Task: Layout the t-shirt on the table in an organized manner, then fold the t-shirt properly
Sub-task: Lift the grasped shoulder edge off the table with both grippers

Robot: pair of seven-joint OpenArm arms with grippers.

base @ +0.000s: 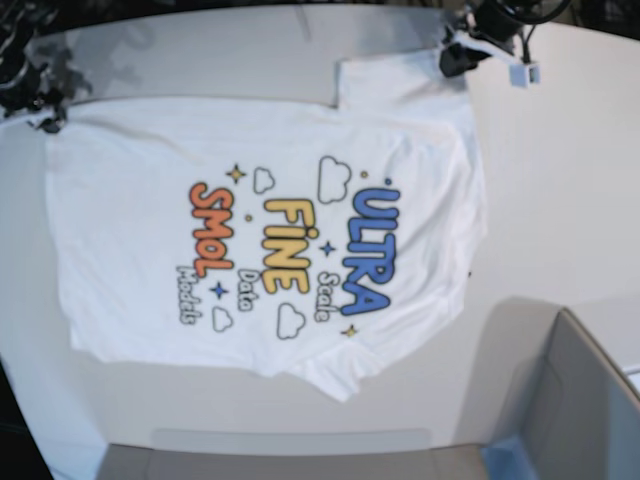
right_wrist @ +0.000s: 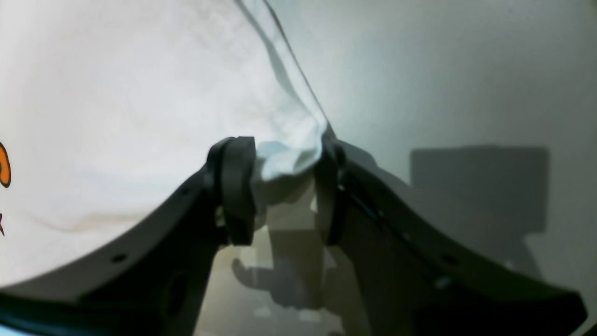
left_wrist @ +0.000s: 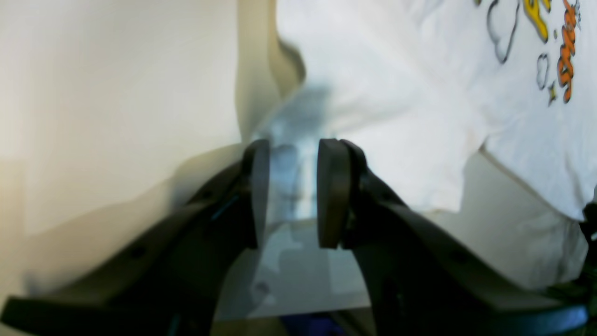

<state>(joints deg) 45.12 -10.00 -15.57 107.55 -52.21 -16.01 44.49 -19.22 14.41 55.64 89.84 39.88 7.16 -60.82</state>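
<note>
The t-shirt (base: 270, 230) lies spread on the white table (base: 560, 180), print up, its collar end toward the right of the base view. At the far right, my left gripper (base: 455, 52) sits at a sleeve corner. In the left wrist view its fingers (left_wrist: 293, 191) stand close with blurred white cloth (left_wrist: 396, 93) between them. My right gripper (base: 48, 112) is at the shirt's far left corner. The right wrist view shows it (right_wrist: 284, 186) part open on a bunched fold of the hem (right_wrist: 289, 158).
A grey box (base: 580, 400) stands at the near right corner of the table. A grey strip (base: 290, 445) runs along the near edge. Bare tabletop (right_wrist: 419, 70) lies beside the right gripper, and more (left_wrist: 93, 93) beside the left.
</note>
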